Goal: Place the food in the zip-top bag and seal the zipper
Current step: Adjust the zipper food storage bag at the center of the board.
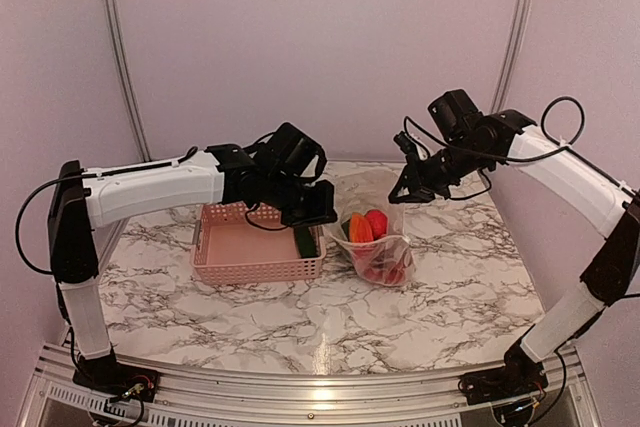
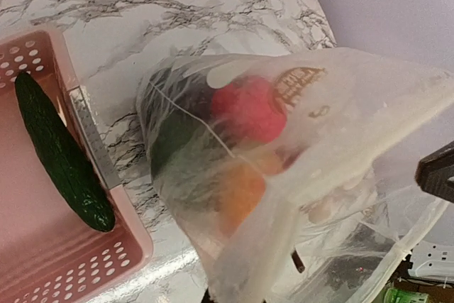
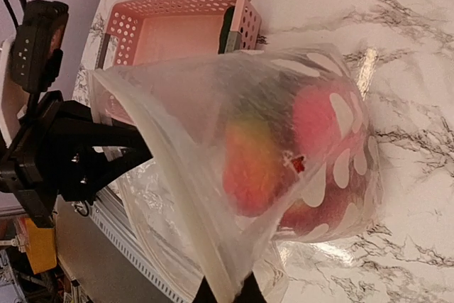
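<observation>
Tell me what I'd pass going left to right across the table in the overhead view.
Pink basket → dark green cucumber at its right end → zip-top bag holding toy food → right gripper at the bag's top edge.

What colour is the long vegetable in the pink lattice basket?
Long vegetable: dark green; see left wrist view.

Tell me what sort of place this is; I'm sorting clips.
Probably a robotics lab cell: two arms bolted to a marble-patterned table, bare walls with metal rails, toy food in a zip-top bag.
</observation>
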You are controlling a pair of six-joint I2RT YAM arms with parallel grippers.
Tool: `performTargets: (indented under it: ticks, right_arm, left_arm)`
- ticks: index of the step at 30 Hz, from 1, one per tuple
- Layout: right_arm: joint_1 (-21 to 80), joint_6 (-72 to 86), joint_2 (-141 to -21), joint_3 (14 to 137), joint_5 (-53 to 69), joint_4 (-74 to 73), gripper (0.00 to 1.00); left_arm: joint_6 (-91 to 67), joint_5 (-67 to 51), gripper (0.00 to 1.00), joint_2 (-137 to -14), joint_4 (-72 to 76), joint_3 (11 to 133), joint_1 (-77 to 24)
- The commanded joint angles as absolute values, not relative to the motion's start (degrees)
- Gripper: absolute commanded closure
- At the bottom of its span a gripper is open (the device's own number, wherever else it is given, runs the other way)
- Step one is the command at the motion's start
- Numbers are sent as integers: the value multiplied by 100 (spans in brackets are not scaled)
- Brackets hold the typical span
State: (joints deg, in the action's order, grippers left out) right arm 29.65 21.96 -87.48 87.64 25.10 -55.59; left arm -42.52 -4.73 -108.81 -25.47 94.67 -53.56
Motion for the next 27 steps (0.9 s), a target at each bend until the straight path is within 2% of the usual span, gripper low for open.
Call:
performTargets:
  ticks: [1, 4, 10, 14, 16, 18, 21, 22, 23, 27]
  right_arm:
    - [2969, 2121, -8773, 10009, 2132, -6121, 100]
    - [2965, 2087, -8791, 10353, 1836, -6287, 100]
    - [2926, 2102, -8490, 8822, 1912, -5651, 100]
    - [2916, 2166, -8450, 8865, 1864, -5568, 100]
    - [2914, 2173, -8449, 8902, 1840, -5524, 100]
    - [2917, 2167, -8468, 8876, 1837, -5488, 100]
    - [2913, 2146, -8486, 8816, 1839, -5455, 100]
    - [2913, 2145, -8467, 8778, 1826, -5431, 100]
    - [2917, 2145, -8444, 8734, 1799, -5401, 100]
    - [2907, 2191, -8373, 8587, 1791, -5295, 100]
  left_arm:
    - [-4266, -746, 100, -10993, -1903, 10642, -5423]
    - [-4561, -940, 100, -10962, -1368, 10690, -5449]
    - [-4790, -1047, 100, -11230, -1415, 10374, -5372]
    - [-4653, -959, 100, -11189, -1494, 10292, -5361]
    - [-4523, -868, 93, -11134, -1557, 10274, -5361]
    - [-4411, -811, 79, -11104, -1674, 10290, -5353]
    - [-4214, -669, 48, -11032, -1996, 10327, -5335]
    - [-4131, -594, 23, -10972, -2100, 10316, -5335]
    - [-4036, -516, 4, -10904, -2194, 10287, -5339]
    - [-3526, -245, 1, -10308, -2289, 9878, -5335]
